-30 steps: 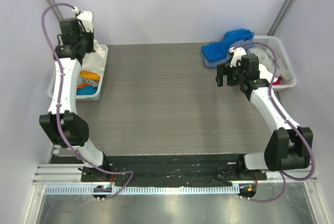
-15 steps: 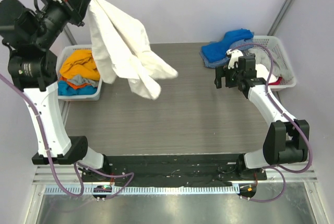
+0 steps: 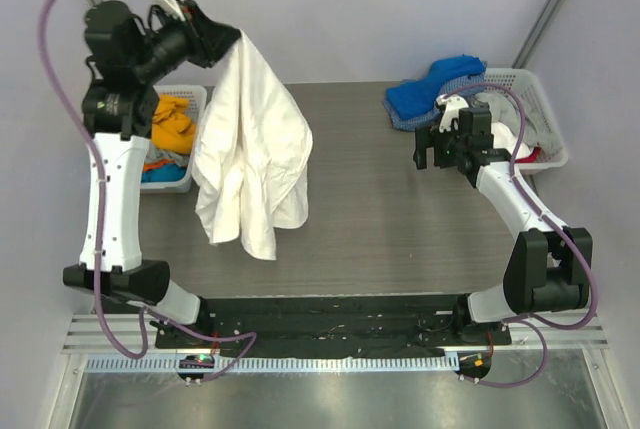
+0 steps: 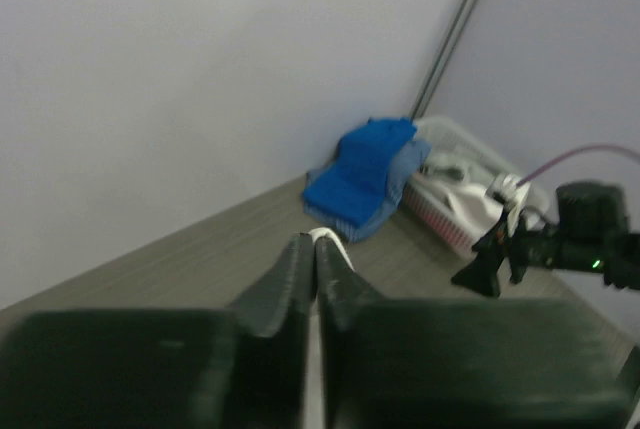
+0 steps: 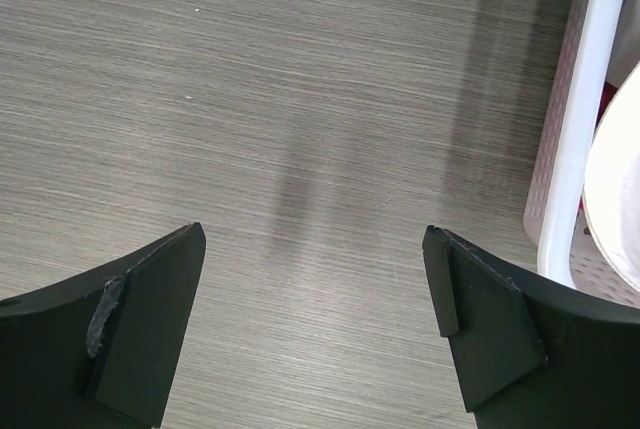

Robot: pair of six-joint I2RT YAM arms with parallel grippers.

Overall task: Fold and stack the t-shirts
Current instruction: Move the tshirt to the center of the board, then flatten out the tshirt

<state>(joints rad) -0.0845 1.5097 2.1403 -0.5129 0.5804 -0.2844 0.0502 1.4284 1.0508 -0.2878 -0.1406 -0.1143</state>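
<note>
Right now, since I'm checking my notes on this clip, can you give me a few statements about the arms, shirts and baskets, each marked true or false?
1. The left gripper holds the white t-shirt up so that it hangs down over the table. True.
2. The right gripper is shut on a blue shirt. False: its jaws stand open and empty above the bare table.
3. A blue t-shirt lies at the table's far right corner, by the right basket. True.
4. The left basket holds nothing. False: an orange t-shirt and some blue cloth lie in it.
</note>
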